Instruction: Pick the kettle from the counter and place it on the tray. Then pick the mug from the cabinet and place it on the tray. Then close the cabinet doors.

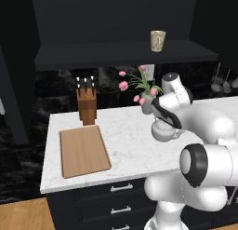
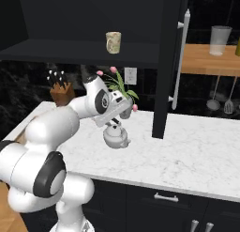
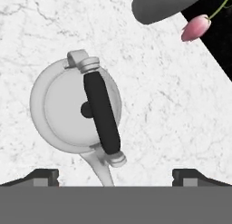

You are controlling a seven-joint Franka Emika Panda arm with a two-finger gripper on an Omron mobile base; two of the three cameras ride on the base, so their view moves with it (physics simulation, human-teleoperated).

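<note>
A white robot arm hangs its gripper [image 3: 115, 175] directly over the kettle [image 3: 77, 109] on the counter [image 1: 125, 145] of a simulated kitchen, the first of three chores not yet begun. In the hand view the two dark finger tips stand far apart at the bottom edge, at about seven and five o'clock, jaws spread wide and holding nothing; the kettle's dark arched handle runs from roughly twelve to five o'clock across the lid, left of centre between them. The wide spread looks chosen so the fingers can drop either side of that handle, though the gripper appears to need a shift toward the kettle before it closes.

In the left base view the kettle [image 1: 163, 130] sits on the marble just below the wrist, with a grey flower vase [image 1: 148, 104] of pink tulips close behind it at about eleven o'clock; a stray bloom [image 3: 195, 28] hangs near the hand's path, so a careless descent could brush it. The tray [image 1: 83, 150], a bare wooden board, lies well apart at nine o'clock from the kettle, beside an upright knife block [image 1: 87, 103], ready to receive both items. The mug [image 1: 158, 40] stands on the cabinet [image 1: 69, 19] shelf, high at twelve o'clock. In the right base view one of the cabinet doors [image 2: 171, 62] juts forward, swung open, leaving the mug [image 2: 113, 42] reachable.
</note>
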